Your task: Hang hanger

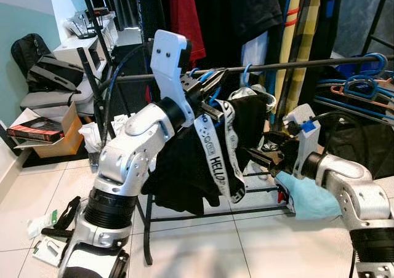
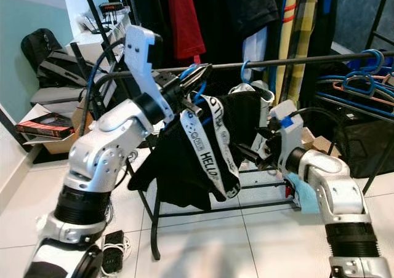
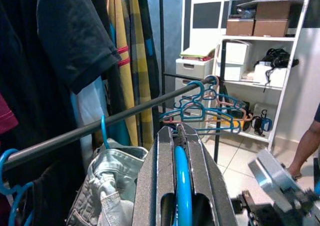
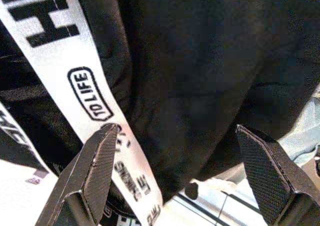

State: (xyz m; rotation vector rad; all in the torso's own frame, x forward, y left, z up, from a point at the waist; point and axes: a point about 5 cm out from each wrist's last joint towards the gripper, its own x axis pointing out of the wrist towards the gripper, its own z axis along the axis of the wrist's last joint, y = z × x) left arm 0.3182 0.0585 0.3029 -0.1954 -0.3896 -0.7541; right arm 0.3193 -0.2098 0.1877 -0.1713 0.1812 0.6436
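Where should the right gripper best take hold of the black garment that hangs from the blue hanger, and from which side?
Probably the lower body of the black garment, approached from its front, the robot's own side. The cloth hangs loose there, clear of the white lettered straps. The right gripper already faces it, open, while the left gripper pinches the blue hanger.

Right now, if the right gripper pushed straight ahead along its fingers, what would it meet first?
Most likely the black garment with its white lettered strap; the open right gripper faces it closely, though exact depth is unclear.
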